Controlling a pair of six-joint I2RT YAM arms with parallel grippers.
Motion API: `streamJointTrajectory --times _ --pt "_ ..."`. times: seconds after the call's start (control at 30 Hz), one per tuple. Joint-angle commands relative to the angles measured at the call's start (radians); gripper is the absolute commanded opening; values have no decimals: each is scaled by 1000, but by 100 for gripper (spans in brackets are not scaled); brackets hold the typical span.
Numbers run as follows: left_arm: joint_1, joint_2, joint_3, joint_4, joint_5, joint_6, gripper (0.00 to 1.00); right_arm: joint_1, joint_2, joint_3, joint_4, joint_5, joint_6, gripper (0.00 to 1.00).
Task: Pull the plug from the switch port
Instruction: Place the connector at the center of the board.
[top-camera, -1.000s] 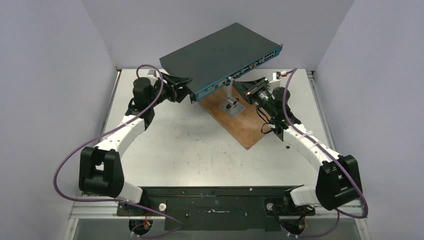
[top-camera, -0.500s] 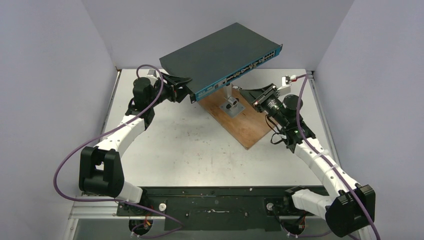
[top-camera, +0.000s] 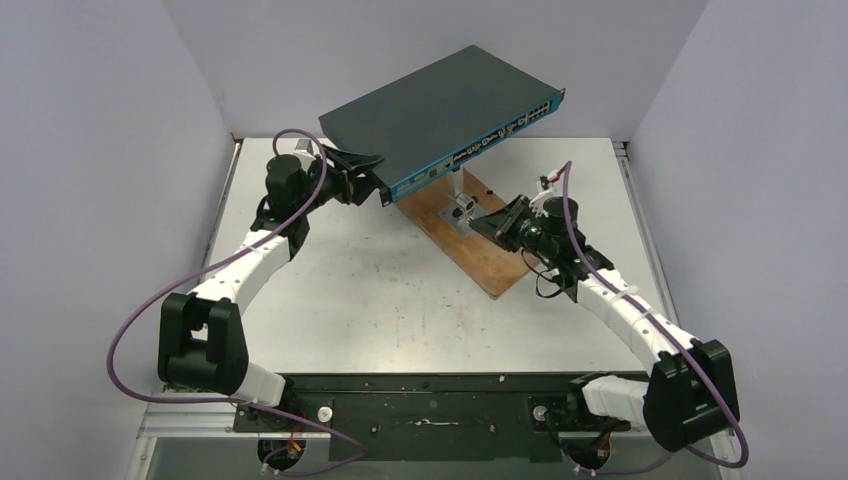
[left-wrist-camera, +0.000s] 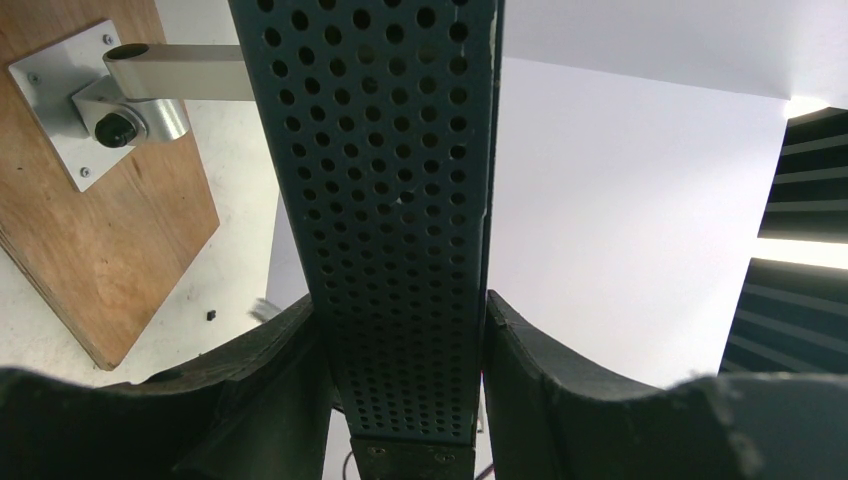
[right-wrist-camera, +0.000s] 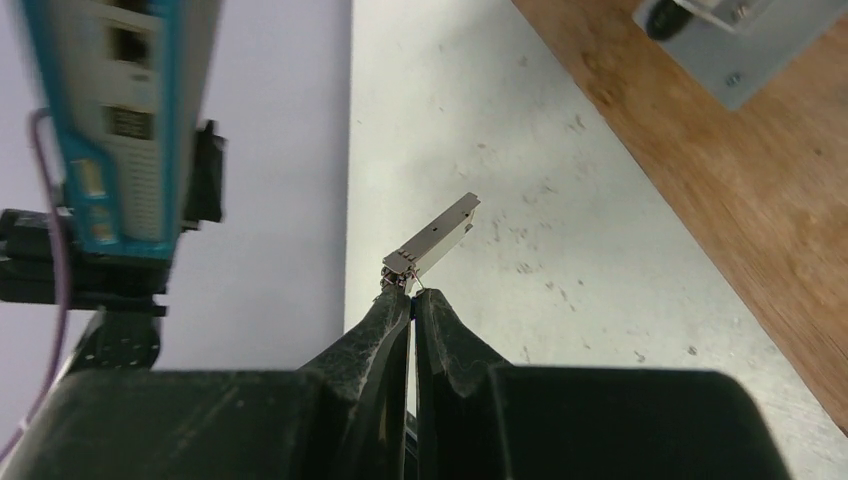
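Observation:
The switch (top-camera: 440, 105), a wide dark grey box with a blue front face, stands raised on a post over the table. My left gripper (top-camera: 366, 176) is shut on its perforated left side (left-wrist-camera: 390, 200), one finger on each face. My right gripper (right-wrist-camera: 411, 295) is shut on the tail of a small silver metal plug (right-wrist-camera: 432, 240). It holds the plug in the air, clear of the switch's blue face (right-wrist-camera: 120, 120). In the top view the right gripper (top-camera: 480, 222) hangs over the wooden board, below and in front of the switch.
A brown wooden board (top-camera: 490, 255) lies on the scuffed white table and carries the metal post and base plate (top-camera: 460, 205) that bear the switch. Grey walls close in at the back and sides. Purple cables loop along both arms.
My right gripper has drawn back from the switch's blue face and come down over the wooden board, the plug with it. The left gripper has not moved.

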Motion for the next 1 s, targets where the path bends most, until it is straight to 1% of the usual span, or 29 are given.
streamJointTrajectory --times 0.0,0.17,0.2,0.3,0.4,0.5,0.6,0.73,0.9,0.97 --pt "-36 40 58 64 -57 14 0 20 84 -35 44 -92 -7 5" --pt "-36 40 61 59 -58 18 0 58 178 -42 93 -143 19 5" --pt "-35 39 61 58 -58 18 0 62 196 -37 95 -154 19 8" --pt "-36 40 62 55 -58 18 0 80 252 -13 89 -183 16 22" --pt "-35 39 62 54 -58 19 0 91 289 7 77 -197 11 32" --pt "-35 35 60 53 -58 20 0 97 295 26 50 -193 -4 40" --pt "-36 32 56 52 -59 21 0 95 281 30 28 -181 -13 45" --pt "-35 31 51 54 -60 20 0 82 246 42 -10 -151 -46 47" --pt "-35 34 51 53 -60 20 0 55 189 98 -86 -78 -142 49" --pt "-36 34 53 55 -58 20 0 44 164 134 -146 -33 -186 50"
